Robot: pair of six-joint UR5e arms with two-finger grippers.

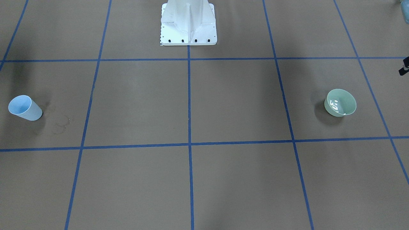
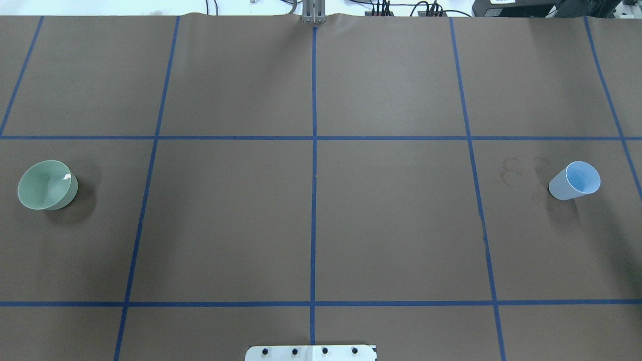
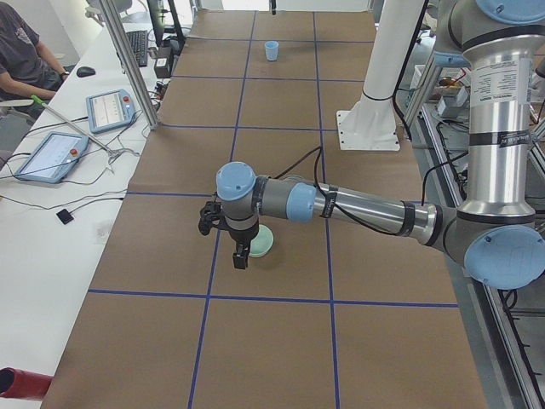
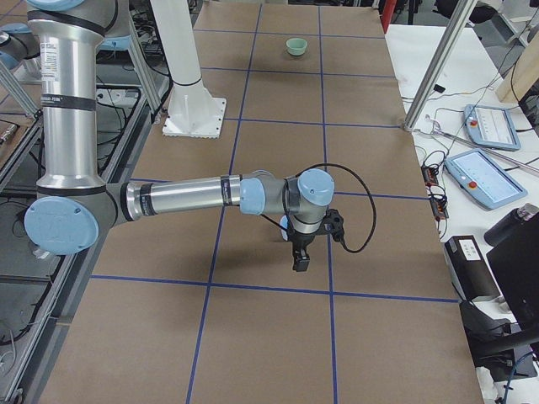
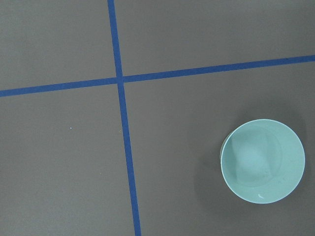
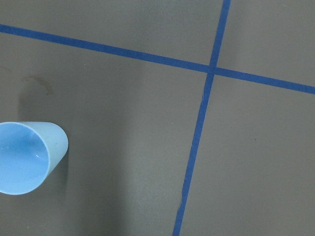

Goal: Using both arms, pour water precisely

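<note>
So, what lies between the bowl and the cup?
Only bare table, tape lines, and faint ring stains beside the cup, as the overhead view shows.

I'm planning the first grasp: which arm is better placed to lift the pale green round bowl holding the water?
Left, I'd say. The left gripper hangs beside the pale green round bowl; the right gripper is far off, by the light blue plastic cup.

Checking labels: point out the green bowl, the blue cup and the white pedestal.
green bowl point(image 2: 44, 184): overhead exterior, inner surface.
blue cup point(image 2: 583, 177): overhead exterior, inner surface.
white pedestal point(image 1: 189, 24): exterior front-facing, central rib.
</note>
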